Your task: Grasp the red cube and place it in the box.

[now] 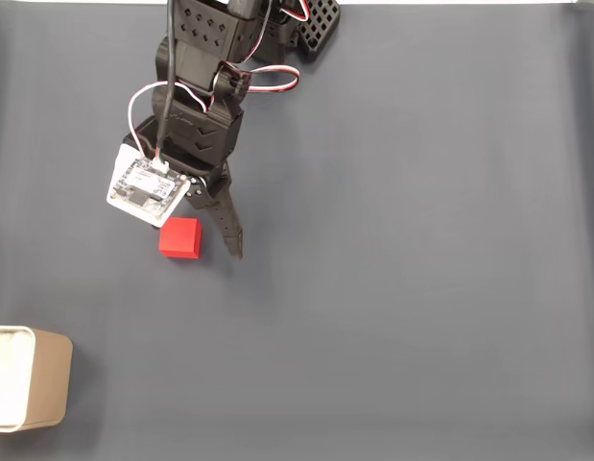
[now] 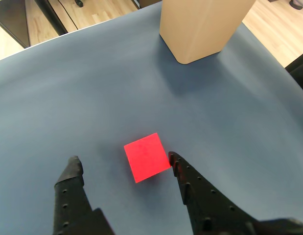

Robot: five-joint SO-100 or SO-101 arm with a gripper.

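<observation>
Lying on a flat dark grey-blue mat, the red cube sat in the upper left part of the fixed view, just below the arm's white circuit board and well apart from the box, which stood at the lower left edge of that view. Nothing else rested on the mat between cube and box. In the wrist view the box appeared at the top as a tan, smooth-walled block with rounded corners, and pale wooden flooring showed past the mat's edge. The gripper hung over the cube with its two black fingers spread wide apart, holding nothing. The right-hand finger's tip in the wrist view sat at the cube's near corner, seemingly touching it or just beside it; which of the two could not be told. The left-hand finger stood clear of the cube. The fingers looked like matte black plastic, tapering, with small holes along their length. The cube had plain matte faces and sharp edges. In the fixed view the box's rim and inside showed white, and red and white wires looped along the black arm.
</observation>
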